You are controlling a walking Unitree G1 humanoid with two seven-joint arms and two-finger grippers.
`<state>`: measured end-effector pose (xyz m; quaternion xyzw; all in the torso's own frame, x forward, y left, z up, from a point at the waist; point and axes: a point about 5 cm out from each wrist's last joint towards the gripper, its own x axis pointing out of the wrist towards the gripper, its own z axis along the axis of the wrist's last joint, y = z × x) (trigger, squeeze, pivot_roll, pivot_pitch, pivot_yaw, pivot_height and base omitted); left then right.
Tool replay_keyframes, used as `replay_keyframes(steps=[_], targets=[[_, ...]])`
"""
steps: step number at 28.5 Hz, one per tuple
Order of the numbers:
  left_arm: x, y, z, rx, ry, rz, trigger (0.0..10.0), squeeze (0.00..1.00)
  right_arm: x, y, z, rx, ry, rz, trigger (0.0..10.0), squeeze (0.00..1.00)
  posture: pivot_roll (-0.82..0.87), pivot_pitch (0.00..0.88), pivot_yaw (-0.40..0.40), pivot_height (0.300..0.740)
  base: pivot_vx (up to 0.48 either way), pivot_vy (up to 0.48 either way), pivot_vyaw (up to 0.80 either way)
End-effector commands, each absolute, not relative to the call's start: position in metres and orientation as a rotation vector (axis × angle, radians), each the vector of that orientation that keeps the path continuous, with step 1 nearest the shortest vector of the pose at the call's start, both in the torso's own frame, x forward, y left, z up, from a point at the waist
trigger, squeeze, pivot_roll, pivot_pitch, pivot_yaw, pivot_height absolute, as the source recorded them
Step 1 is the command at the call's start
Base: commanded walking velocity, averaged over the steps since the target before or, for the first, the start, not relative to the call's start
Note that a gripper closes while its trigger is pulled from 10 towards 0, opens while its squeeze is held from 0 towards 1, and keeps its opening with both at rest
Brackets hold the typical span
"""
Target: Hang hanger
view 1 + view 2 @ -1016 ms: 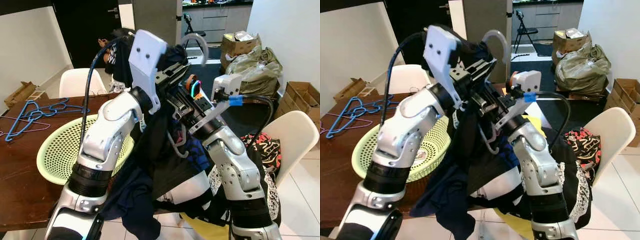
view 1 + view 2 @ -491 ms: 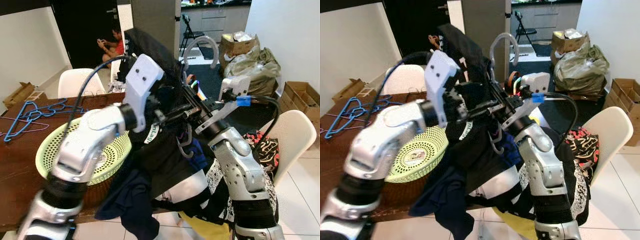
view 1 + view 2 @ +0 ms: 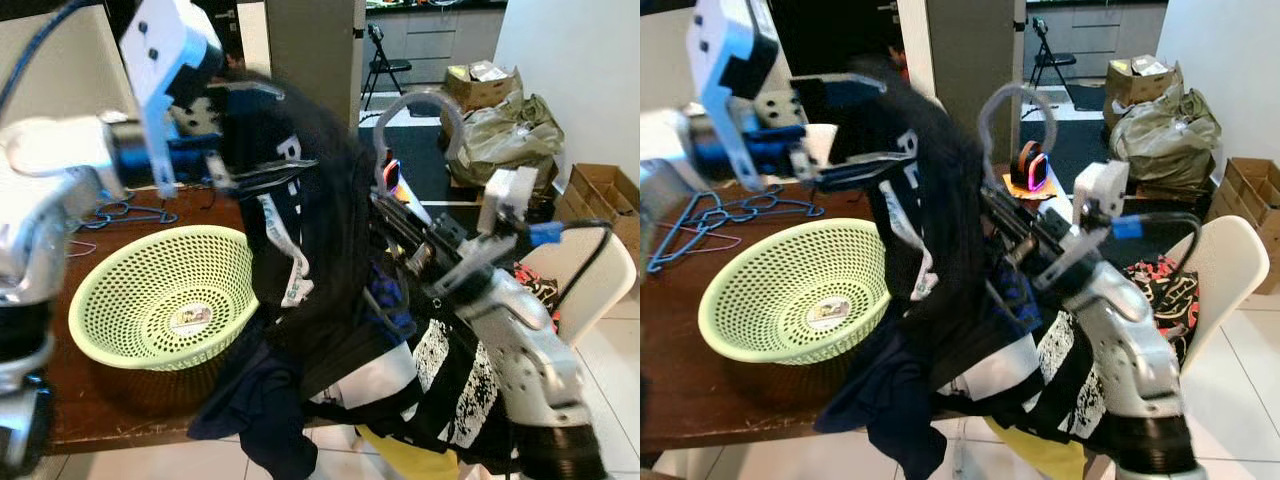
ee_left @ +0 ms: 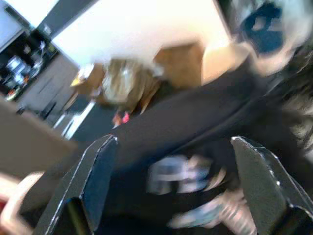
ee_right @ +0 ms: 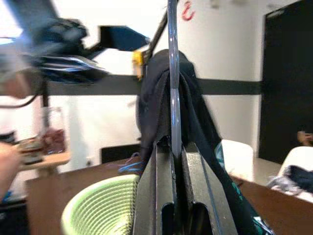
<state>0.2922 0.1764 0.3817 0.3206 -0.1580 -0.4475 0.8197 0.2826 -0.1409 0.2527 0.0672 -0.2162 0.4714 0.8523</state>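
A grey hanger (image 3: 420,97) carries a black garment (image 3: 320,250) with white lettering, held up over the table's near edge. My right gripper (image 3: 397,228) is shut on the hanger just below its hook. In the right wrist view both fingers (image 5: 156,196) press on the grey hanger stem (image 5: 172,73), with the garment draped behind it. My left gripper (image 3: 285,130) is raised at the upper left, at the garment's shoulder. Its fingers (image 4: 95,176) stand wide apart and open, with black cloth (image 4: 195,127) across the gap between them.
A green mesh basket (image 3: 160,300) sits on the dark wooden table (image 3: 90,410), with blue hangers (image 3: 730,210) behind it. More clothes (image 3: 450,390) are heaped over a white chair (image 3: 600,265) at the right. A grey pillar (image 3: 310,40) stands behind; boxes and a bag (image 3: 505,125) lie at the far right.
My left arm has swung up and to the left, its open fingers now at the garment's shoulder. The right gripper, still on the hanger, has shifted right and slightly down.
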Motion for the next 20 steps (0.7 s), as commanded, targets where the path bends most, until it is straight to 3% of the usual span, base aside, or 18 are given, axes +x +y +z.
replay_keyframes(steps=[1,5,11,20], targets=[[0.296,0.186,0.383,0.806,-0.272,-0.964,10.0,0.0,0.273,-0.137,0.255,0.122,-0.454,1.081,10.0,0.0,0.07,0.0,0.039,0.74,0.0,0.0,0.0],[0.305,0.207,0.38,0.931,-0.093,-0.993,10.0,0.0,0.256,-0.135,0.243,0.009,-0.367,1.213,10.0,0.0,0.05,0.0,0.059,0.74,0.0,0.0,0.0],[0.306,0.214,0.367,0.947,0.024,-1.08,10.0,0.0,0.244,-0.139,0.239,-0.052,-0.309,1.294,10.0,0.0,0.04,0.0,0.062,0.74,0.0,0.0,0.0],[0.295,0.207,0.343,0.836,0.153,-1.363,10.0,0.0,0.243,-0.135,0.242,-0.09,-0.296,1.322,10.0,0.0,0.03,0.0,0.064,0.74,0.0,0.0,0.0]])
